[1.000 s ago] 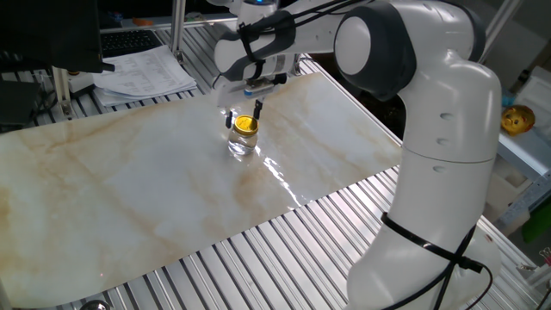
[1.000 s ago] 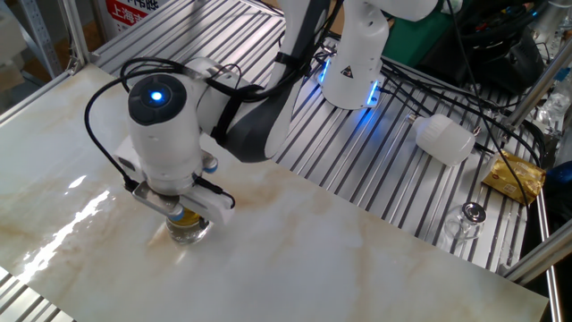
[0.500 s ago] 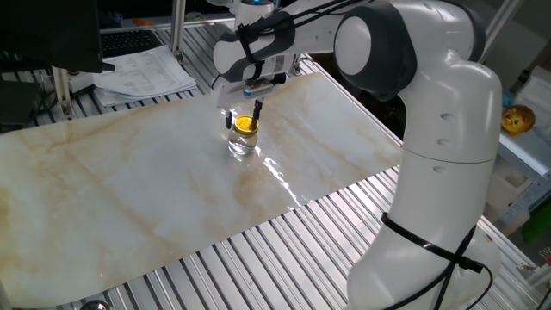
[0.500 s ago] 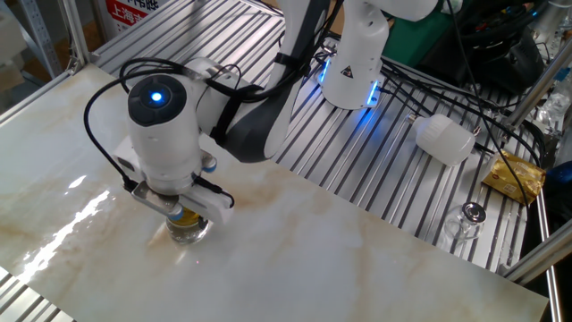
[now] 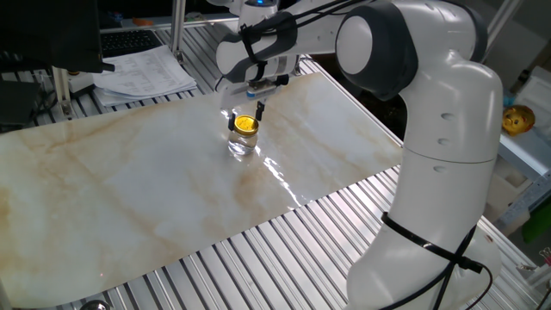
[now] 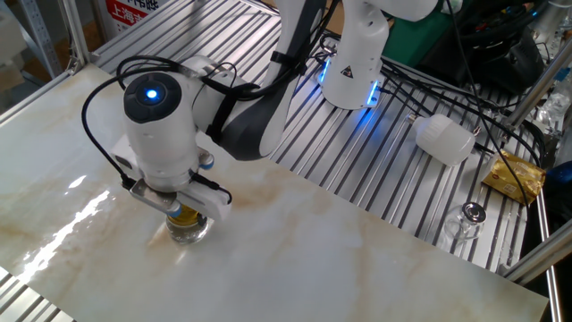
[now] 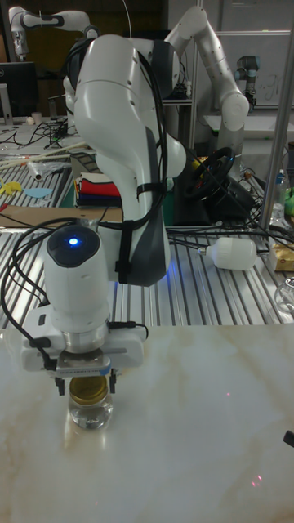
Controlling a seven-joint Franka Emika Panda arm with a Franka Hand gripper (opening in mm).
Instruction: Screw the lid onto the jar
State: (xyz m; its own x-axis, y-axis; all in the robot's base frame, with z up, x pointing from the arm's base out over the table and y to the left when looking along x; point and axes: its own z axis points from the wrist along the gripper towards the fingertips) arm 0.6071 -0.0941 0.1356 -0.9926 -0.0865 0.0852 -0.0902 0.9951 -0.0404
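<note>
1. Currently the jar [image 5: 242, 143] stands upright on the marble tabletop [image 5: 129, 189], toward the far edge in one fixed view, next to a bright glare streak on the slab.
2. Lid [image 5: 245, 126] sits on the jar's mouth, gold top visible from above; in the tall fixed view it reads as a gold band [image 7: 88, 391] over clear glass [image 7: 90, 413].
3. Gripper [image 5: 244, 116] is directly above the jar, pointing straight down, arm reaching over from the base at the table's side.
4. Fingers [image 5: 259, 109] are spread and sit on either side of the lid at roughly lid height; in the tall fixed view the dark tips [image 7: 113, 384] flank the cap.
5. Contact: cannot tell for sure whether the pads touch the lid rim, since the wrist hides it in the other fixed view and the gap is too small to resolve elsewhere. Looks like slightly apart, not pinching.
6. Other fixed view: the lower jar [image 6: 189, 232] and part of the gold lid show under the hand [image 6: 183, 213]; blue status light lit on the wrist.
7. Off the slab: white light bulb [image 6: 444, 139] lying on the ribbed metal deck, well apart from the jar.
</note>
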